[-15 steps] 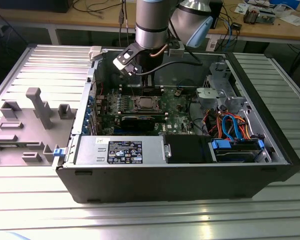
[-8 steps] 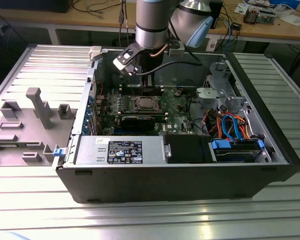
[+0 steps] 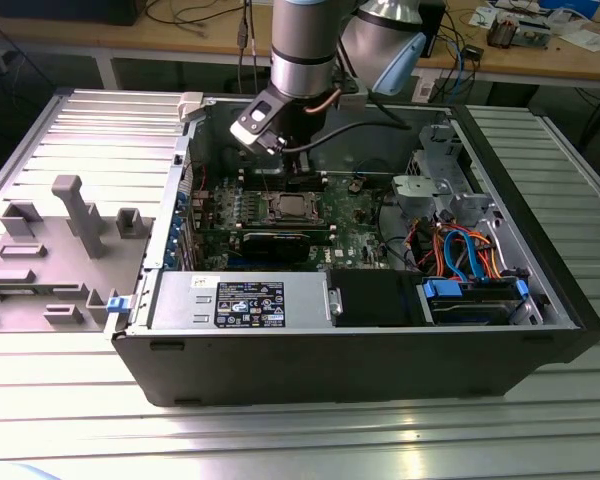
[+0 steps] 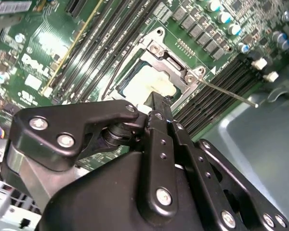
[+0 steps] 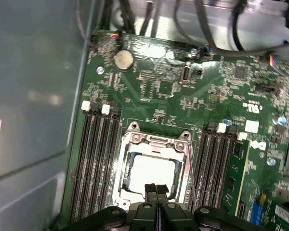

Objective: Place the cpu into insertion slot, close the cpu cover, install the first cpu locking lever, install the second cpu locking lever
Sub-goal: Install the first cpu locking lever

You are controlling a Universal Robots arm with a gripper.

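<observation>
The cpu [image 3: 288, 207] lies in the socket on the green motherboard, its pale metal top [image 5: 151, 169] showing through the opening of the cpu cover [image 5: 156, 141]. The cover lies flat over the cpu [image 4: 145, 79], its silvery frame [image 4: 171, 60] around the chip. A thin wire lever [image 4: 227, 92] sticks out from one socket corner over the memory slots. Another lever [image 4: 113, 77] runs along the opposite side. My gripper [image 5: 156, 188] hangs just above the socket's edge, fingers pressed together with nothing between them. In the exterior view the gripper [image 3: 296, 180] is behind the socket.
Memory slots [image 5: 94, 159] flank the socket on both sides. The case wall [image 5: 33, 96] rises close by. A labelled power supply box [image 3: 245, 300] lies at the case front. Drive bay cables [image 3: 470, 255] fill the exterior view's right. A grey fixture tray [image 3: 60, 240] lies outside the case.
</observation>
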